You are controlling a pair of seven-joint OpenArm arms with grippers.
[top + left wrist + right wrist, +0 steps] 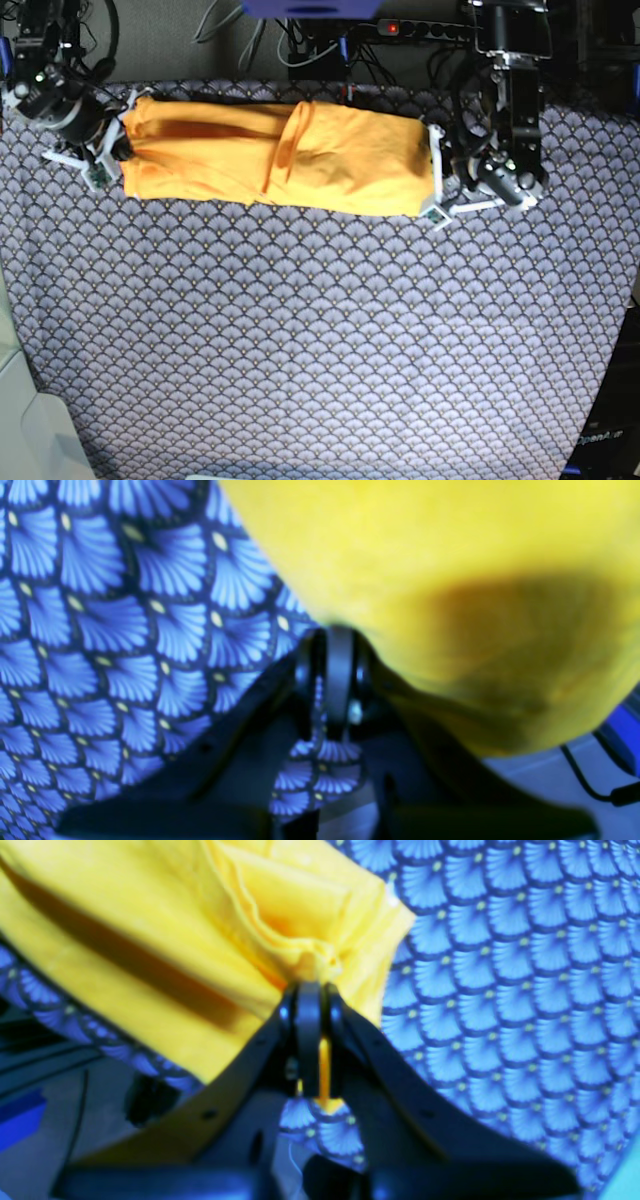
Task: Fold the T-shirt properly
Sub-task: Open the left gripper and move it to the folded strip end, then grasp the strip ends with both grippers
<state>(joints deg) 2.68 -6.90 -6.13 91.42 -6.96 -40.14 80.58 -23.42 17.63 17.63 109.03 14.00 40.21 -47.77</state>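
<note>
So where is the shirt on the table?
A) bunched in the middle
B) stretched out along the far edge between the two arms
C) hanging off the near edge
B: the shirt lies as a long band at the far edge of the tablecloth, an arm at each end.

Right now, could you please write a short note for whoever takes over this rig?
Right hand: shut on the T-shirt, pinching a bunched end.
Left hand: fingers together at the opposite edge; whether it holds cloth is unclear.
T-shirt: lies as a long band across the far side of the tablecloth, between both hands.
Done: folded lengthwise into a band.
Left: probably fold the band crosswise into a compact stack and release.
</note>
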